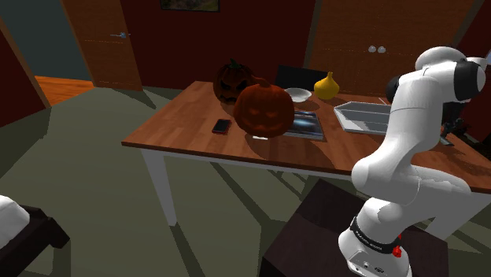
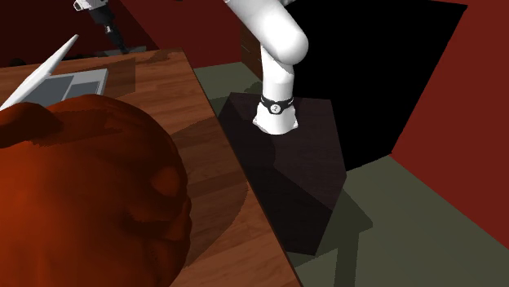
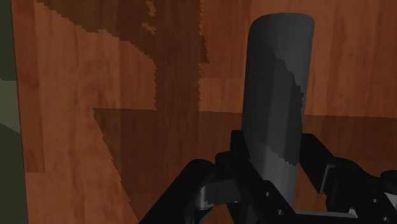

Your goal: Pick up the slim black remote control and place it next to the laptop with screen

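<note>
Shoulder view: brown wooden table with white legs (image 1: 189, 118). An open grey laptop (image 1: 363, 116) sits at the view's right end, partly behind the white robot arm (image 1: 409, 118). A red-orange carved pumpkin (image 1: 263, 110) is mid-table, with a small flat black slab (image 1: 221, 126) just beside it on the left. Second exterior view: the black-and-white gripper (image 2: 108, 26) is at the top edge over the table's far end, just beyond the laptop (image 2: 69, 81). The dark box stand (image 2: 285, 171) is beside the table, with a black area behind it. Wrist view: gripper (image 3: 275, 153) fingers are clenched on the near end of a slim dark-grey remote control (image 3: 277, 89). The rest of it juts ahead over bare table wood. Can't tell if it touches the table.
</note>
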Motion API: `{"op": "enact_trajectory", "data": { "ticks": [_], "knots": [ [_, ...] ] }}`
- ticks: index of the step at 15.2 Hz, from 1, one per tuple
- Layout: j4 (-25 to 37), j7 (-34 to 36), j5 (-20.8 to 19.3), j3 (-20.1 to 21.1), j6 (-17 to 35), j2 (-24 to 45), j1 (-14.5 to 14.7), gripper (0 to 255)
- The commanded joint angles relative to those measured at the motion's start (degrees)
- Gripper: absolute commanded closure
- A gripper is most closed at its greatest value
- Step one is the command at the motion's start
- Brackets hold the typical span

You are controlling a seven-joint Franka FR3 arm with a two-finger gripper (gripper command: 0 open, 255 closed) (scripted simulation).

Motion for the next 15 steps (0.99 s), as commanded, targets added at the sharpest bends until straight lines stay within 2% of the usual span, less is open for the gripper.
{"op": "enact_trajectory", "data": {
  "ticks": [1,11,15],
  "knots": [
    [-1.27,-0.1,0.24,0.16,1.48,0.33,0.22,255],
    [-5.46,-0.53,1.76,1.34,7.56,2.79,0.53,255],
    [-5.46,-0.53,1.77,1.33,7.56,2.79,0.53,255]
  ]
}}
